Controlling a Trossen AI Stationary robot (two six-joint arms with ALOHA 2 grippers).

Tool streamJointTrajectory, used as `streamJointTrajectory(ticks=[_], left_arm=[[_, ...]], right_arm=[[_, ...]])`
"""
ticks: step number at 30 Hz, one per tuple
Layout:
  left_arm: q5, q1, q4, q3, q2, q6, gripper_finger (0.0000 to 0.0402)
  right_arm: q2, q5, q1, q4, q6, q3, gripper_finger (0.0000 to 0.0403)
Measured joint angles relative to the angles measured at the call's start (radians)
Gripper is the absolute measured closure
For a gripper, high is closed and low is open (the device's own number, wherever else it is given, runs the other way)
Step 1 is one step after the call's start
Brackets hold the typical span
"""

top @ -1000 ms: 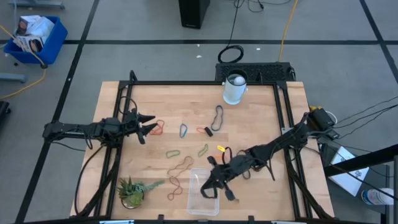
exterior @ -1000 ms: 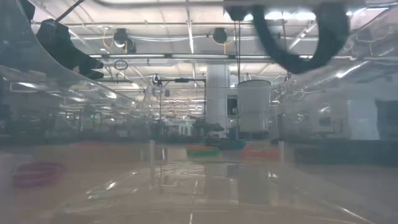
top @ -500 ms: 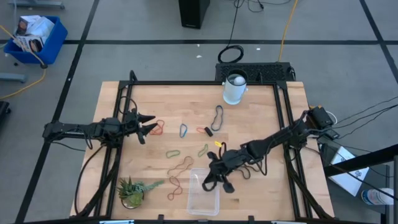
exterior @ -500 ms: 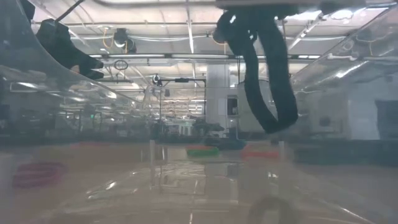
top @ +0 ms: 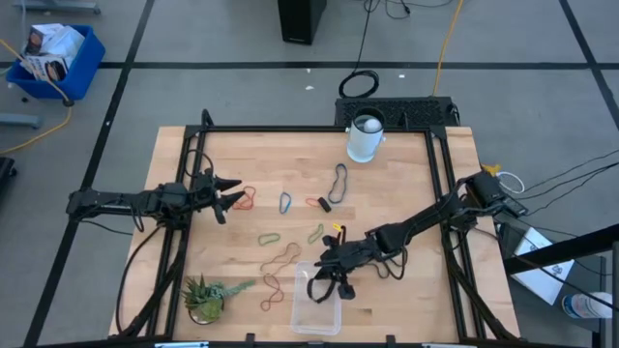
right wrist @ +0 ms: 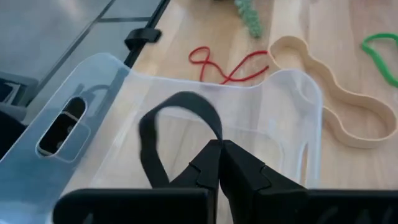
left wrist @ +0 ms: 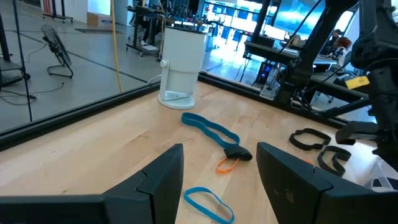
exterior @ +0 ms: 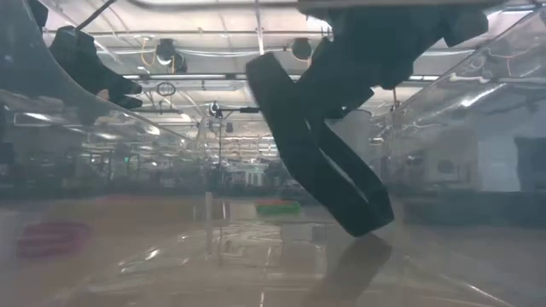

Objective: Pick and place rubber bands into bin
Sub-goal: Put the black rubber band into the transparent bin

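Wooden table (top: 387, 184), right hand (top: 325, 283) pinching black rubber band (right wrist: 163, 134) over bin (right wrist: 292, 112), left hand (top: 224, 193) open.

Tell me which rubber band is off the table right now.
The black rubber band, pinched in the right hand and dangling over the clear bin; the others lie on the wood.

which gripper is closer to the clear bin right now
Right. The right gripper hangs over the bin, pinching a black rubber band. The left gripper waits open across the table.
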Motion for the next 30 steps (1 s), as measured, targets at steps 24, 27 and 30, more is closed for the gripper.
streamJointTrajectory(ticks=[24, 27, 30], left_arm=[[0.000, 0.000, 0.000, 0.000, 0.000, 0.002, 0.0192], [0.000, 0.000, 0.000, 0.000, 0.000, 0.002, 0.0192], [0.000, 0.000, 0.000, 0.000, 0.000, 0.002, 0.0192]], right_arm=[[-0.090, -0.085, -0.003, 0.047, -0.004, 0.000, 0.0233], [-0.168, -0.082, -0.003, -0.023, -0.069, 0.000, 0.0230], [-0.269, -0.066, -0.003, -0.155, -0.118, 0.000, 0.0234]])
